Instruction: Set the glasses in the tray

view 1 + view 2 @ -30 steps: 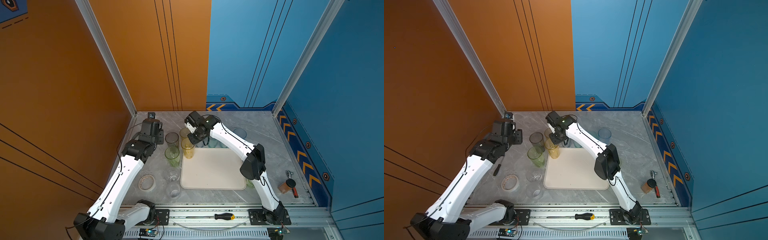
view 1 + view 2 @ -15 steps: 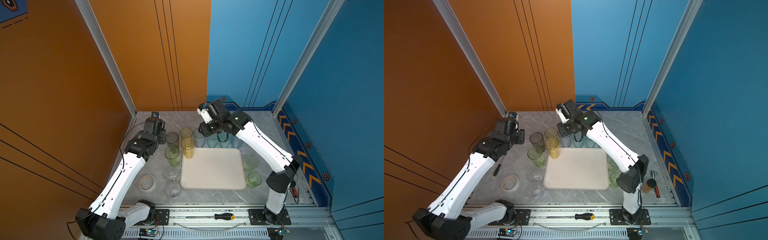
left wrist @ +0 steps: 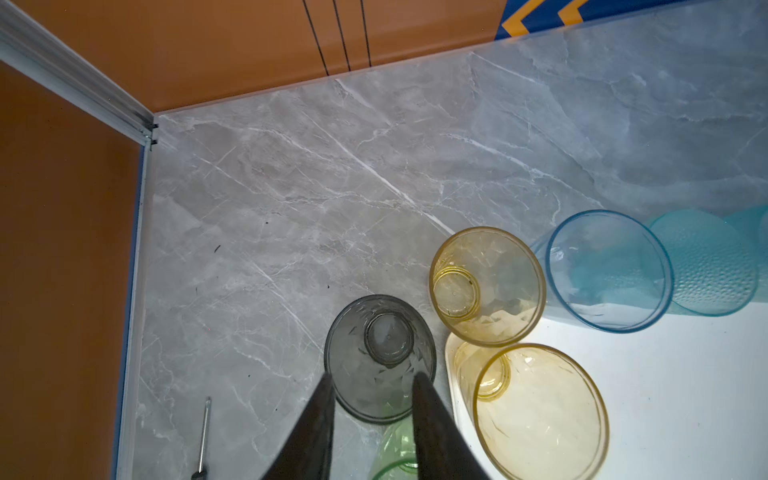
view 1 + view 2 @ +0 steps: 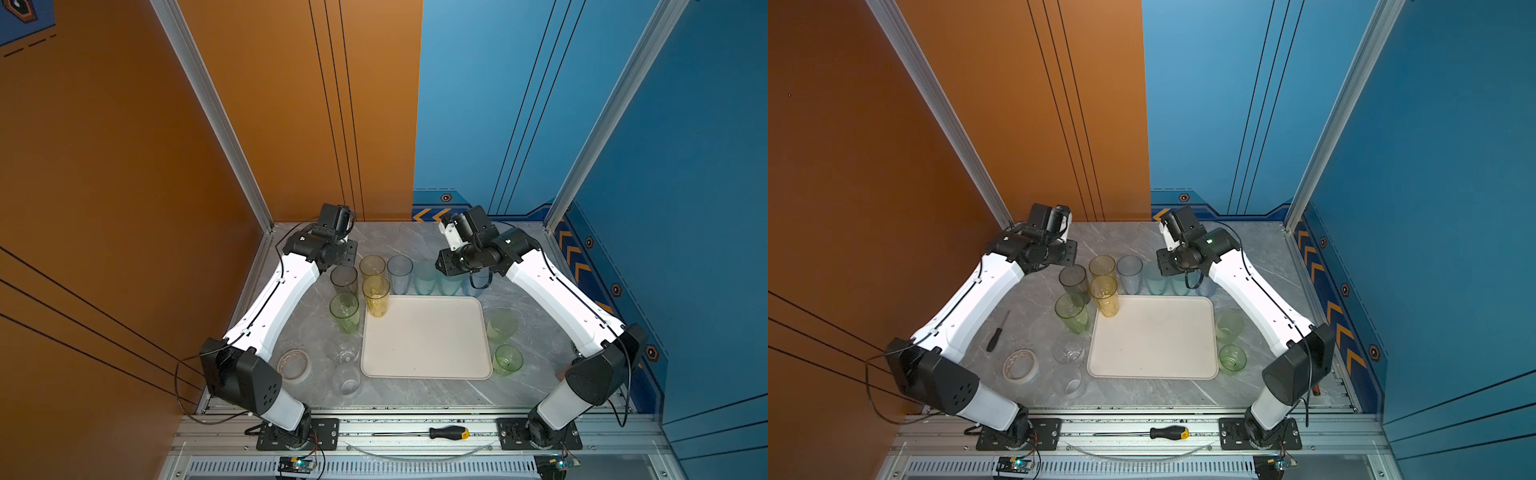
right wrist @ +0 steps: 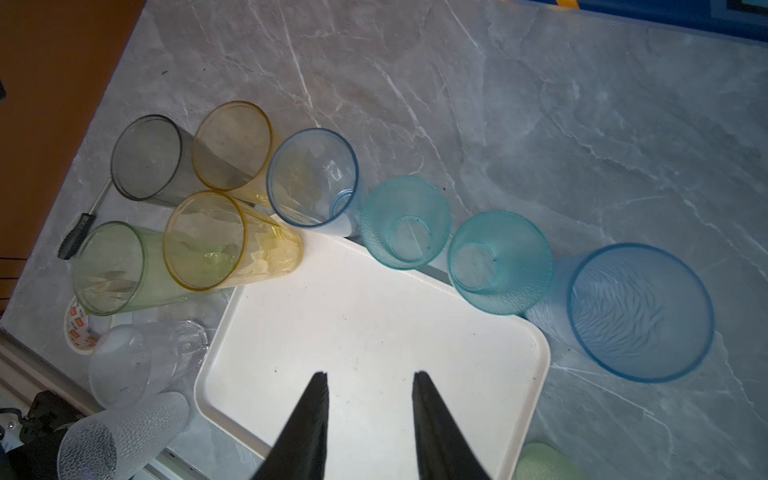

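Note:
The cream tray (image 4: 424, 345) lies mid-table. One yellow glass (image 4: 376, 296) stands in its far left corner. Other glasses ring the tray: grey (image 4: 344, 279), yellow (image 4: 372, 266), blue (image 4: 400, 272), two teal (image 4: 426, 277), tall green (image 4: 345, 311), two clear (image 4: 345, 350) and two green (image 4: 508, 359) at the right. My left gripper (image 3: 374, 380) hangs open above the grey glass (image 3: 380, 357) and holds nothing. Over the far right of the tray (image 5: 374, 316), my right gripper (image 5: 370, 376) is open and empty. The ribbed blue glass (image 5: 640, 311) stands beside it.
A tape roll (image 4: 294, 365) lies at the front left. A small screwdriver (image 4: 998, 330) rests on the table by the left arm, and another (image 4: 449, 433) sits on the front rail. Orange and blue walls close in the back and sides.
My right arm has swung away from the yellow glass on the tray's corner to the far right. My left gripper has shifted right over the grey glass, and its jaws have narrowed.

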